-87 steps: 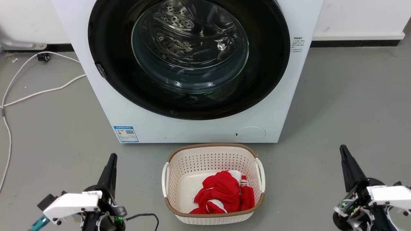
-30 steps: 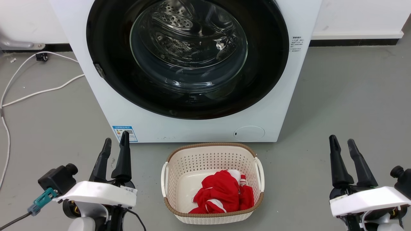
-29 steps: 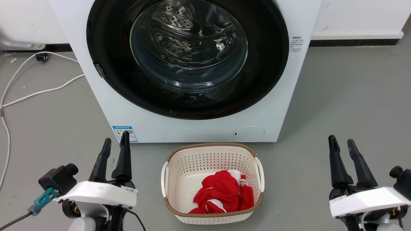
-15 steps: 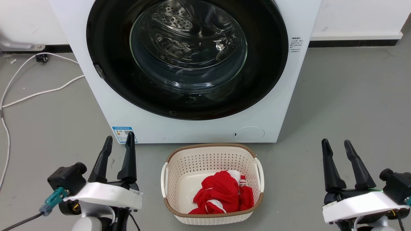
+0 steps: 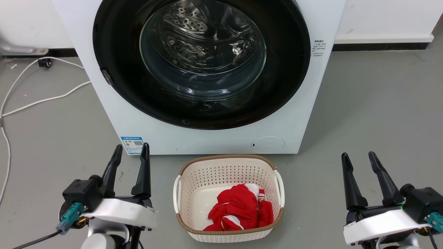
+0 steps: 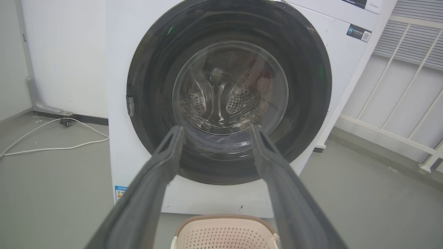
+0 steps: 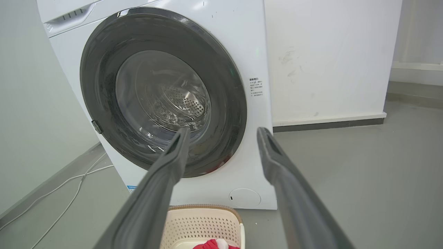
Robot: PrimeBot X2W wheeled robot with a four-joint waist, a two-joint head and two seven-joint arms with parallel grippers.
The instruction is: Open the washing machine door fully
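Two grippers hang low, fingers spread and holding nothing: left gripper [image 5: 132, 146] and right gripper [image 5: 358, 154] flank a laundry basket [image 5: 228, 159] (red cloth [image 5: 242, 207] inside). Ahead and above them, well apart from both, the washing machine door [image 5: 202, 62] sits shut against the machine's front.

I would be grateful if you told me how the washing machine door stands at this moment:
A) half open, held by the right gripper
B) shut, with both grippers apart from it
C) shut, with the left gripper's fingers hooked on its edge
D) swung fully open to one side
B: the washing machine door lies flush with the white machine front, while the left gripper and right gripper hover open, short of it.
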